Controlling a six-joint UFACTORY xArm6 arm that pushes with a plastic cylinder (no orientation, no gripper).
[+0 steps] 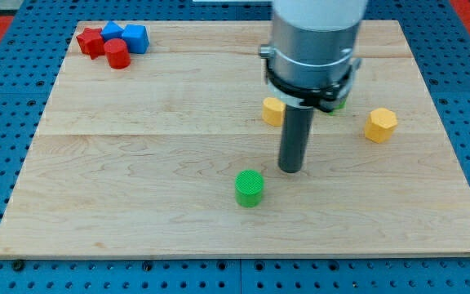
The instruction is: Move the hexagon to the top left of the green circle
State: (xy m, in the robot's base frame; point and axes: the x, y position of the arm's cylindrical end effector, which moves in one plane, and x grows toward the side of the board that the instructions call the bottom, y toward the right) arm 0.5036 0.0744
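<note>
A green circle block (250,187) stands on the wooden board (137,163), below the middle. My tip (290,169) rests on the board just up and to the right of it, a small gap apart. A yellow hexagon block (380,124) lies at the view's right. Another yellow block (273,110) sits behind the rod, partly hidden by it, so its shape is unclear. A green block (339,102) peeks out behind the arm's body, mostly hidden.
At the top left corner sits a cluster: a red star-like block (90,41), a red cylinder (117,54), and two blue blocks (135,37). The blue pegboard (6,98) surrounds the board.
</note>
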